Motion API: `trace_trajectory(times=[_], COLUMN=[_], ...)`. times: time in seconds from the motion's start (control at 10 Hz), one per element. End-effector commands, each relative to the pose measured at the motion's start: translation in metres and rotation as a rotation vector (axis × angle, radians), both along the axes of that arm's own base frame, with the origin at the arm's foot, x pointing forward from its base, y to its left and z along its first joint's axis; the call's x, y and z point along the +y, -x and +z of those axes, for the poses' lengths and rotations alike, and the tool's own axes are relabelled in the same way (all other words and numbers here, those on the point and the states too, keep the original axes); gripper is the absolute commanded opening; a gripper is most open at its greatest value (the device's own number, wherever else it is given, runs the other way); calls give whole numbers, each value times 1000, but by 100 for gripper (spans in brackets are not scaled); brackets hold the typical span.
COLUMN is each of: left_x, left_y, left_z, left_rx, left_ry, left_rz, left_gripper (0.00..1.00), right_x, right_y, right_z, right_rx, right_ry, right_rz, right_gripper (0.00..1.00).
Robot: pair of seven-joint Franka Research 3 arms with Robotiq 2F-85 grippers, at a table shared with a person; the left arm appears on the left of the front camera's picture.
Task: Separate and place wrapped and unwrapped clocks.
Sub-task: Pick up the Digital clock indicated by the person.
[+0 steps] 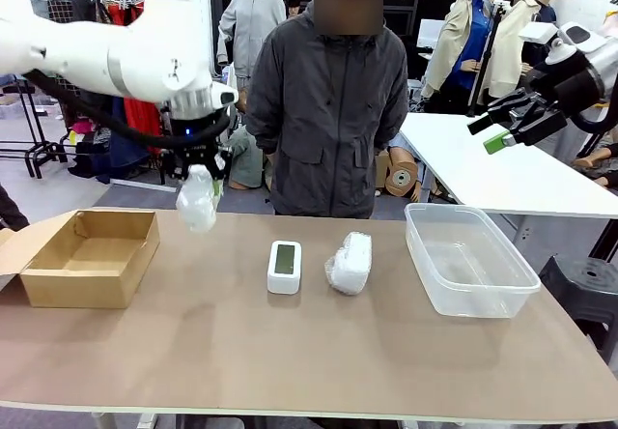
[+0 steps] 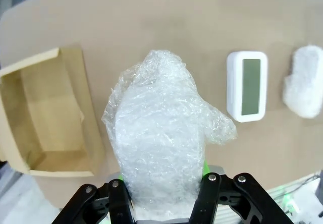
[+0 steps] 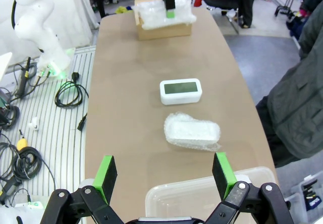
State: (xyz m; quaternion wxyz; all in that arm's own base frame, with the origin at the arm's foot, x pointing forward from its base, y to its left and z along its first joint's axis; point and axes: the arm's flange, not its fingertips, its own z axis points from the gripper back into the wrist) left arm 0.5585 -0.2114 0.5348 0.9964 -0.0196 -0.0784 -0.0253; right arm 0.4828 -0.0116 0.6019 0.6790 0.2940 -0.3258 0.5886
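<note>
Bubble-wrapped white bundle (image 1: 197, 207) hangs clamped in the left pincer (image 1: 199, 187) near the brown cardboard box (image 1: 92, 292); nothing looks sorted yet. Bare white clock (image 1: 284, 267) and second wrapped bundle (image 1: 350, 262) wait on the tabletop (image 1: 193, 352); right pincer (image 1: 497, 131) stands apart.

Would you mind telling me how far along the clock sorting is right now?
Done: nothing yet; the box and tub look empty. In hand: the left hand is shut on a wrapped clock, in the air beside the box. Left: the bare clock and second wrapped clock lie on the table between box and tub; the right hand is open, raised.
</note>
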Motion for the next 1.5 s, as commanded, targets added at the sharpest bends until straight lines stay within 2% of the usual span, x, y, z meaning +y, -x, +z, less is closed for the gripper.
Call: trace_trajectory(times=[0.0, 0.2, 0.4, 0.5, 0.7, 0.8, 1.4], left_x=[3, 0, -8, -12, -21, -12, -12], left_y=[-8, -4, 2, 6, 1, 8, 8], left_z=[40, 84, 116, 121, 115, 124, 124], left_rx=[-5, -50, -113, -124, -101, -122, -122], left_ry=[22, 23, -13, -22, -47, -3, -3], left_rz=[-73, -80, -63, -65, 13, -69, -69], left_gripper=[0, 0, 0, 0, 0, 0, 0], right_x=[1, 1, 1, 1, 1, 1, 1], right_y=[0, 0, 0, 0, 0, 0, 0], right_z=[1, 1, 1, 1, 1, 1, 1], right_rx=[-3, -3, -3, -3, -3, -3, -3], right_ry=[-2, -2, -2, -2, -2, -2, -2], right_rz=[4, 4, 4, 4, 4, 4, 4], right_gripper=[100, 100, 100, 100, 100, 100, 100])
